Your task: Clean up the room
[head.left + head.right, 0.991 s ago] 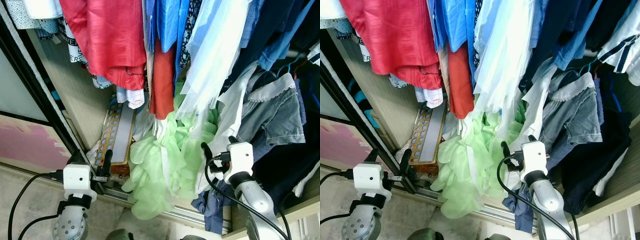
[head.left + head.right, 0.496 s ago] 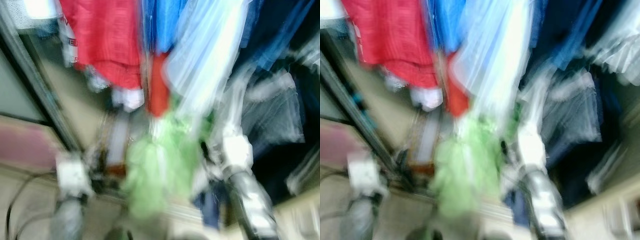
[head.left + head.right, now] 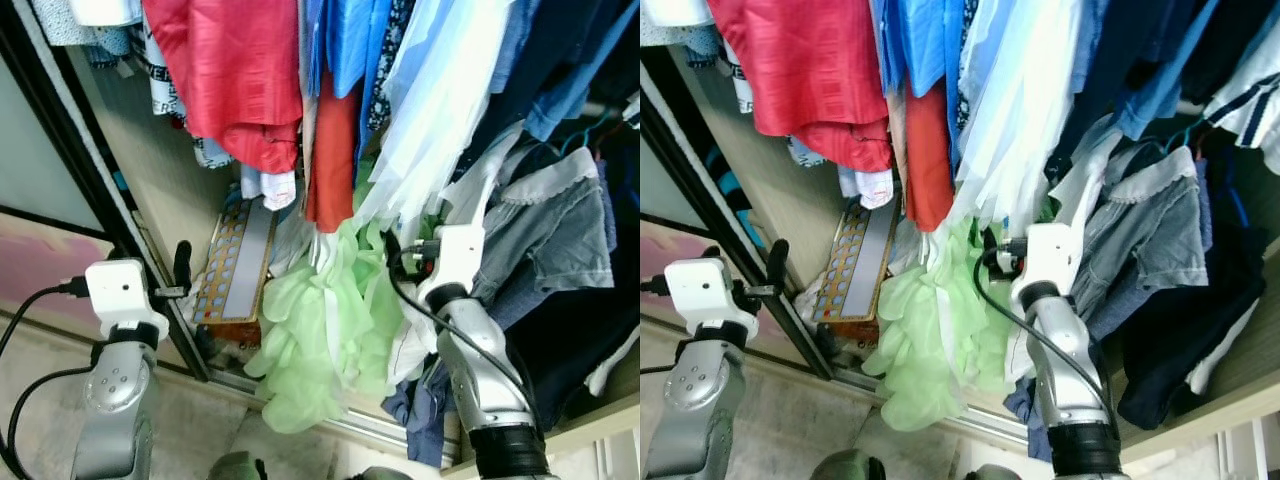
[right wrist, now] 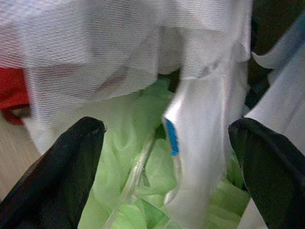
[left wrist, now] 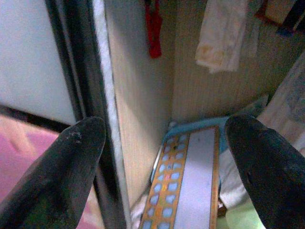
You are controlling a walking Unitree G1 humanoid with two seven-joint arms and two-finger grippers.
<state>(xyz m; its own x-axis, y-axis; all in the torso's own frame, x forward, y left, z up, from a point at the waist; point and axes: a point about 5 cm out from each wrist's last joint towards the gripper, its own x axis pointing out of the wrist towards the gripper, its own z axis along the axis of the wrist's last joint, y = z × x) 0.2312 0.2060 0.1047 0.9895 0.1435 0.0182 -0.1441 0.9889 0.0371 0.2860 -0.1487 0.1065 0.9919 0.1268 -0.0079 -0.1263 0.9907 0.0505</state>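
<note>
I face an open wardrobe stuffed with hanging clothes. A red garment (image 3: 235,80) hangs at upper left and a sheer white garment (image 3: 440,110) in the middle. Pale green gauzy fabric (image 3: 320,330) spills down to the wardrobe floor. My right gripper (image 3: 392,252) is open at the hem of the white garment, above the green fabric (image 4: 138,143), holding nothing. My left gripper (image 3: 181,265) is open beside the black sliding-door frame (image 3: 100,200). It points at a flat board with blue dots (image 5: 190,191) that leans in the wardrobe corner.
Grey shorts (image 3: 545,230) and dark blue clothes (image 3: 570,330) hang to the right of my right arm. The metal door track (image 3: 370,425) runs along the floor under the green fabric. A frosted door panel (image 3: 40,170) stands at the left.
Both arms have risen. The right gripper moved up and left to the hem of the white garment; the left gripper rose beside the door frame. The view blurred in between.
</note>
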